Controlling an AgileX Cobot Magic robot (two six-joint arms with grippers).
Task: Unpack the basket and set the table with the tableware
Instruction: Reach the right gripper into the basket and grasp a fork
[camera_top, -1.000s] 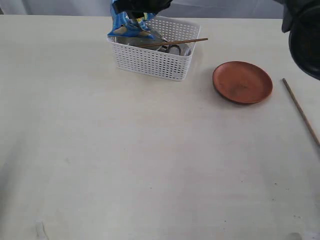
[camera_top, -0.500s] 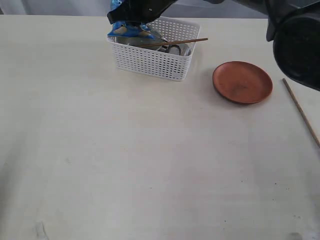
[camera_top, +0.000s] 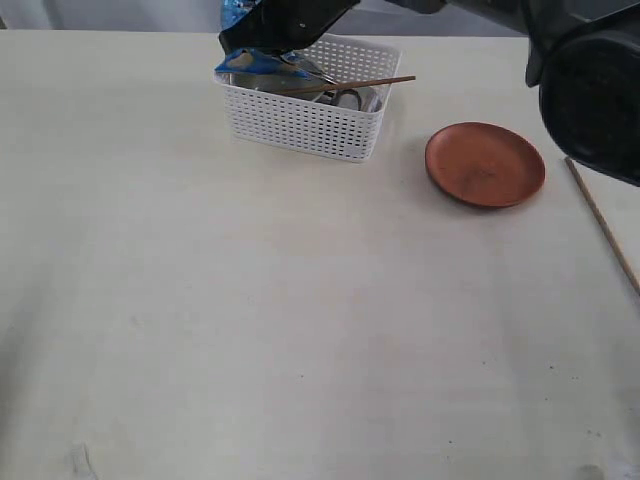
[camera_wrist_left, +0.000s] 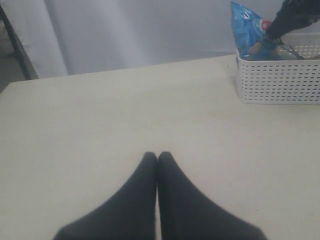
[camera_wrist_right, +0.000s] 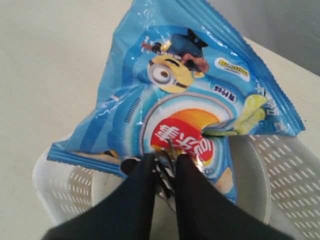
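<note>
Wide cream bench (camera_top: 300, 330), and the white basket (camera_top: 310, 125) sits at its far side, with the brown plate (camera_top: 485, 163) already out on the bench near it to the right and one chopstick (camera_top: 600, 222) lying alone by the right edge. A blue snack bag (camera_wrist_right: 185, 110) stands up out of the basket's left end, and a second chopstick (camera_top: 350, 85) rests across the rim. Over that bag the right gripper (camera_wrist_right: 166, 159) has its fingers nearly together, though I cannot tell whether they grasp anything, while the left gripper (camera_wrist_left: 157, 155) is clenched empty over bare bench.

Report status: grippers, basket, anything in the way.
Left gripper shut, well above table. Right gripper near-shut at snack bag over basket, grip unclear. Plate, one chopstick out; more in basket. Bag atop contents.
</note>
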